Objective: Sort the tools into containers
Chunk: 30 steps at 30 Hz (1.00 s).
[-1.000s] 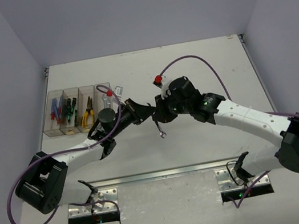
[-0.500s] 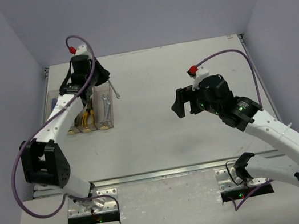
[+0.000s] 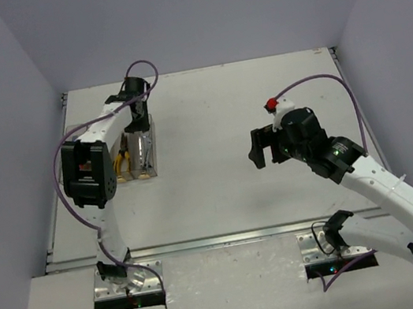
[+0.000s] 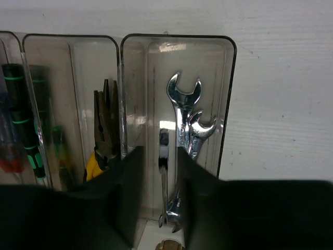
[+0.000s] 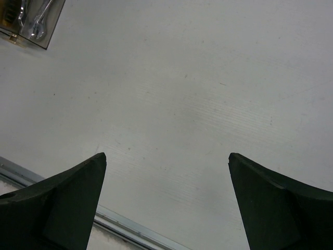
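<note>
Wrenches (image 4: 182, 112) lie in the rightmost bin (image 4: 229, 104) of the containers (image 3: 146, 153), at the far left of the table (image 3: 207, 114). Two of them rest side by side with their open heads toward the bin's far end. A third wrench (image 4: 164, 156) lies lengthwise just left of them.

A second ago this third wrench hung mid-table, where the two grippers met nose to nose. Half a second ago the left arm had swung it out over the far end of the bins. It now sits down inside the bin.

The left gripper (image 4: 160, 172) hangs directly above that bin. Its fingers (image 4: 132, 182) are parted a little, one on each side of the wrench shaft, and a thin gap shows on both sides, so nothing is pinched. In the next bin to the left lie yellow-handled pliers (image 4: 104, 125), and beyond them a green-and-black screwdriver (image 4: 26, 135).

The right gripper (image 3: 258, 149) has drawn back to the right half of the table since the handover. It is well apart from the bins, spread wide and holding nothing, with only bare tabletop between its fingers (image 5: 62, 203). The corner of the wrench bin shows at the upper left edge of its wrist view.
</note>
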{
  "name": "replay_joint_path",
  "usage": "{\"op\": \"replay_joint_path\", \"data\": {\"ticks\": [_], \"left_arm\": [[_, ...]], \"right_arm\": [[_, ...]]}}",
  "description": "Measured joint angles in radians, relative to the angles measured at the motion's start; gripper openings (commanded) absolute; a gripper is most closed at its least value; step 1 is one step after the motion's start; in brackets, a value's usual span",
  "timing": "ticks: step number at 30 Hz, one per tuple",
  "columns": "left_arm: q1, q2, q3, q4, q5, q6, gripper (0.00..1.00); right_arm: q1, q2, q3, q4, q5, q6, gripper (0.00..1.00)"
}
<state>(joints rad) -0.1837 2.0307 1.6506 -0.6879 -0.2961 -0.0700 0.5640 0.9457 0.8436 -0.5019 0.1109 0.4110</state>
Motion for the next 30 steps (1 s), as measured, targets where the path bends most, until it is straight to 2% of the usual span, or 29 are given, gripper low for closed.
{"op": "replay_joint_path", "data": {"ticks": [4,6,10,15,18,22,25,30], "left_arm": [[0.000,-0.007,-0.003,-0.023,-0.003,0.004,0.82],[0.000,-0.028,-0.003,-0.034,0.009,-0.007,1.00],[0.000,-0.173,-0.045,-0.038,0.037,-0.054,1.00],[0.000,-0.660,-0.248,0.032,0.068,-0.111,1.00],[0.000,-0.960,-0.364,0.136,0.067,-0.125,1.00],[0.000,-1.273,-0.519,0.146,0.027,-0.144,1.00],[0.000,-1.395,-0.591,0.125,-0.004,-0.152,1.00],[0.000,-1.515,-0.682,0.016,-0.019,-0.170,1.00]], "right_arm": [[0.000,-0.003,0.001,-0.005,-0.011,-0.001,0.99],[0.000,-0.003,0.004,-0.017,-0.013,-0.001,0.99],[0.000,-0.003,0.032,-0.066,-0.011,0.001,0.99],[0.000,-0.026,0.097,-0.142,0.036,0.010,0.99],[0.000,-0.043,0.152,-0.215,0.112,0.013,0.99],[0.000,-0.071,0.205,-0.292,0.226,0.010,0.99],[0.000,-0.124,0.206,-0.342,0.286,-0.004,0.99],[0.000,-0.261,0.187,-0.391,0.335,-0.045,0.99]]}}
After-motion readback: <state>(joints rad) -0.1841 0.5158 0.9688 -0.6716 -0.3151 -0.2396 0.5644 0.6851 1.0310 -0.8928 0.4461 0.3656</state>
